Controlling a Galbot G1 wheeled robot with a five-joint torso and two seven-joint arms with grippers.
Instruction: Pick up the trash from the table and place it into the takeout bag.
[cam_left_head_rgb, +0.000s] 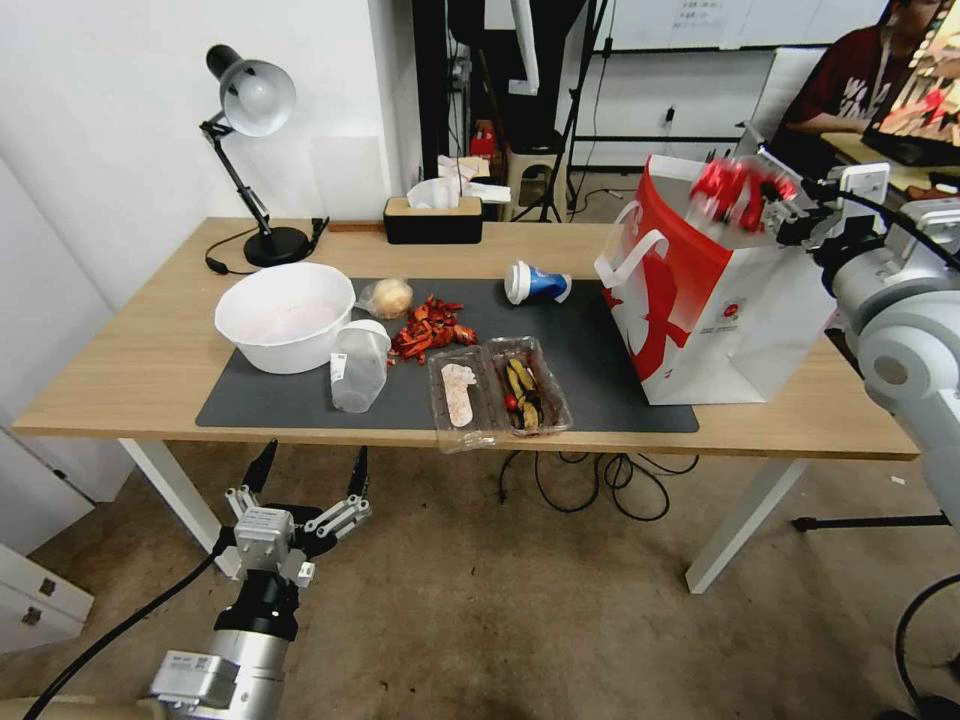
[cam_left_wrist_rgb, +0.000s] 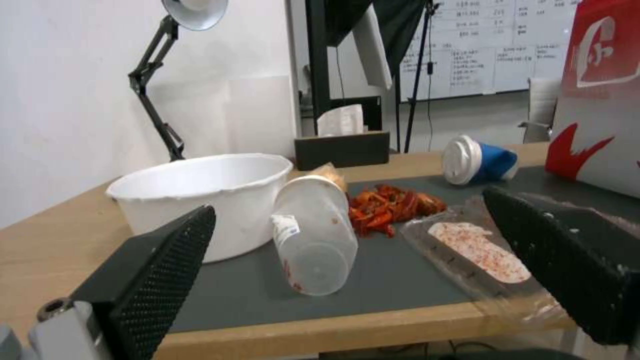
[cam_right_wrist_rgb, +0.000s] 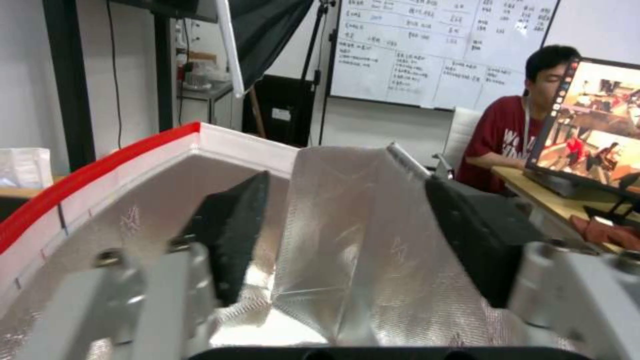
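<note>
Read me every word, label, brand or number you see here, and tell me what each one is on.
No text can be read outright.
takeout bag: small red logo with print beneath it, too small to read.
clear plastic cup: white sticker with blue marks, blurred.
whiteboard: rows of handwriting, too small to read.

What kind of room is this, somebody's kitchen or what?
Probably an office or lab, not a kitchen: a written-on whiteboard hangs behind, a monitor stands on a desk, and the meal litter lies on a plain table beside a desk lamp.
</note>
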